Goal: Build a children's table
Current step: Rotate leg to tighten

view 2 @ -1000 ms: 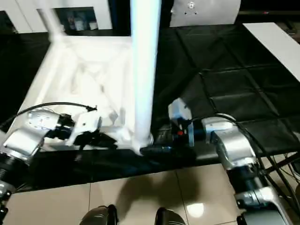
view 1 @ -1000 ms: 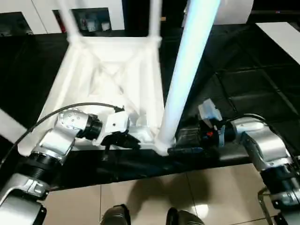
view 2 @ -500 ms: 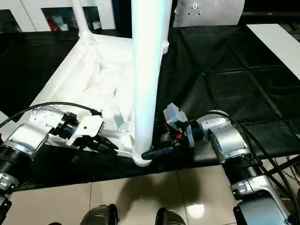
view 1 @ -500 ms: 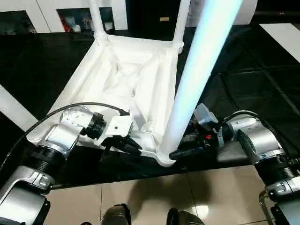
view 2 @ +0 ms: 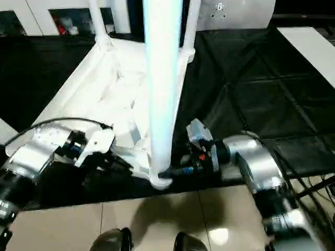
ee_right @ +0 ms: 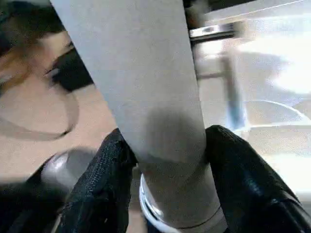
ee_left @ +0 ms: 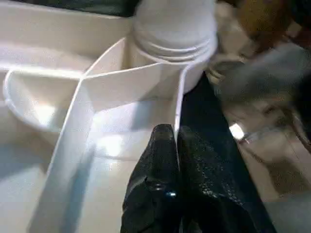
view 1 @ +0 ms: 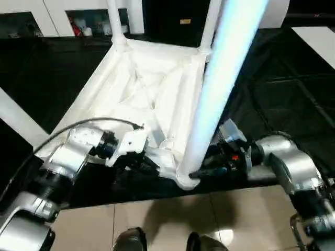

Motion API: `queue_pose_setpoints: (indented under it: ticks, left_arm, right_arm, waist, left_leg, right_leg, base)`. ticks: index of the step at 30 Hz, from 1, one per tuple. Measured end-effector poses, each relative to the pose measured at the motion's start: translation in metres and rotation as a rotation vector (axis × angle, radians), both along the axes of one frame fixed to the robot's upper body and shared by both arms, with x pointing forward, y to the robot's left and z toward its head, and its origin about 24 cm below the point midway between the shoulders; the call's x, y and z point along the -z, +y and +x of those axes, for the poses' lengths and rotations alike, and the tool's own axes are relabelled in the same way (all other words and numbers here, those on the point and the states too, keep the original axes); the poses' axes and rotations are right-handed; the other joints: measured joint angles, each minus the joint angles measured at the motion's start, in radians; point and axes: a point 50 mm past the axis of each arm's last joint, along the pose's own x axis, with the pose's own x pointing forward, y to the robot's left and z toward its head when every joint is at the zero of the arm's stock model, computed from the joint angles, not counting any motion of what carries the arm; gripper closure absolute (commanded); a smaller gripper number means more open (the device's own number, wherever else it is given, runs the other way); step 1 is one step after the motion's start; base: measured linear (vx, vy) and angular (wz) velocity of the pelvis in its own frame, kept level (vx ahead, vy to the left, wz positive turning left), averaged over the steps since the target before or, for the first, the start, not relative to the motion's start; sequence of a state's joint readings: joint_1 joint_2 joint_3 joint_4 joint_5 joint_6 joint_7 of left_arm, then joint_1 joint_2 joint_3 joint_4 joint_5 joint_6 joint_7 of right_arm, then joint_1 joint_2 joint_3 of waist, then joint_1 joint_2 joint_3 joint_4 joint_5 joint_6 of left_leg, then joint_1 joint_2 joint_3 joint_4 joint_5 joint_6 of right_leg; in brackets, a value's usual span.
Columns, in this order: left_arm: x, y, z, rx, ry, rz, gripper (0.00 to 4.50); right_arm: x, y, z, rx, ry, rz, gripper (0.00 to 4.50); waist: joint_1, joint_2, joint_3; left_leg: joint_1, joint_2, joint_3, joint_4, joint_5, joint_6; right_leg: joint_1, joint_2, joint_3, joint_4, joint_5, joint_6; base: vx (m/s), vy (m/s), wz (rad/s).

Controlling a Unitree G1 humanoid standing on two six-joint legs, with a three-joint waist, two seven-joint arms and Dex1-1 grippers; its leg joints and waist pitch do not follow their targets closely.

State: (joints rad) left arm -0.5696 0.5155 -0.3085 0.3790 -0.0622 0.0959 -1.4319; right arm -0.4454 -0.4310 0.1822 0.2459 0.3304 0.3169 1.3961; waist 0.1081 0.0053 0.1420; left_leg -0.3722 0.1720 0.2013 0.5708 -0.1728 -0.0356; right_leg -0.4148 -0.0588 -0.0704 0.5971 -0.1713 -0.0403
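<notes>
Right hand [ee_right: 165, 160] now closed round near leg [view 1: 209, 104], left hand [ee_left: 175, 145] pinching upturned children's table [view 1: 141, 89] rim beside it

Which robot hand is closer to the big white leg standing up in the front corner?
Right. The right end effector has its fingers on both sides of the leg, just above the socket. The left end effector pinches the tabletop's rim beside it.

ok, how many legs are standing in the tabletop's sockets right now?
4. Near leg by the right gripper; two at the far corners, left and right; one at the near-left corner.
</notes>
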Motion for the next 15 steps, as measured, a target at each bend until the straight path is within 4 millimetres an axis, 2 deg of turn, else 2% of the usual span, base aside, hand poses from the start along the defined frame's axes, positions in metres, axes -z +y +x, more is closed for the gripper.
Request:
queue_pose_setpoints:
  ticks: [2, 5, 7, 8, 15]
  left_arm:
    - [0.002, -0.003, 0.005, -0.123, -0.004, -0.014, 4.5]
    - [0.003, -0.014, 0.012, -0.277, -0.028, -0.036, 4.5]
    - [0.004, -0.023, 0.015, -0.339, -0.031, -0.057, 4.5]
    - [0.005, -0.03, 0.018, -0.404, -0.04, -0.072, 4.5]
    - [0.002, -0.067, 0.033, -0.624, -0.111, -0.104, 4.5]
  right_arm:
    - [0.002, 0.001, 0.004, 0.175, -0.003, 0.018, 2.51]
    - [0.004, 0.006, 0.013, 0.449, 0.005, 0.056, 2.51]
    - [0.003, 0.008, 0.018, 0.563, -0.001, 0.059, 2.52]
    - [0.004, 0.014, 0.021, 0.678, 0.0, 0.078, 2.52]
    - [-0.002, 0.043, 0.039, 1.166, -0.017, 0.106, 2.52]
  waist:
    - [-0.013, 0.0, 0.0]
    - [-0.052, -0.001, 0.0]
    - [-0.069, -0.001, 0.0]
    - [-0.076, -0.001, 0.0]
    - [-0.076, -0.001, -0.001]
  left_leg:
    - [0.005, 0.0, 0.0, -0.001, 0.002, -0.002]
    - [0.007, 0.0, -0.001, 0.0, 0.003, -0.004]
    - [0.008, 0.0, -0.001, 0.0, 0.003, -0.004]
    - [0.009, 0.0, -0.001, 0.0, 0.003, -0.004]
    - [0.005, -0.002, -0.001, -0.002, 0.003, -0.004]
  right_leg:
    - [0.004, 0.0, 0.0, 0.0, -0.003, 0.006]
    - [0.006, 0.0, 0.0, -0.004, -0.004, 0.007]
    - [0.005, 0.0, 0.0, -0.006, -0.004, 0.007]
    - [0.005, 0.0, 0.0, -0.005, -0.004, 0.007]
    - [0.001, 0.001, 0.001, -0.005, -0.004, 0.007]
  base:
    - [0.0, 0.0, 0.0]
    - [0.0, 0.0, 0.0]
    - [0.0, 0.0, 0.0]
    - [0.0, 0.0, 0.0]
    - [0.0, 0.0, 0.0]
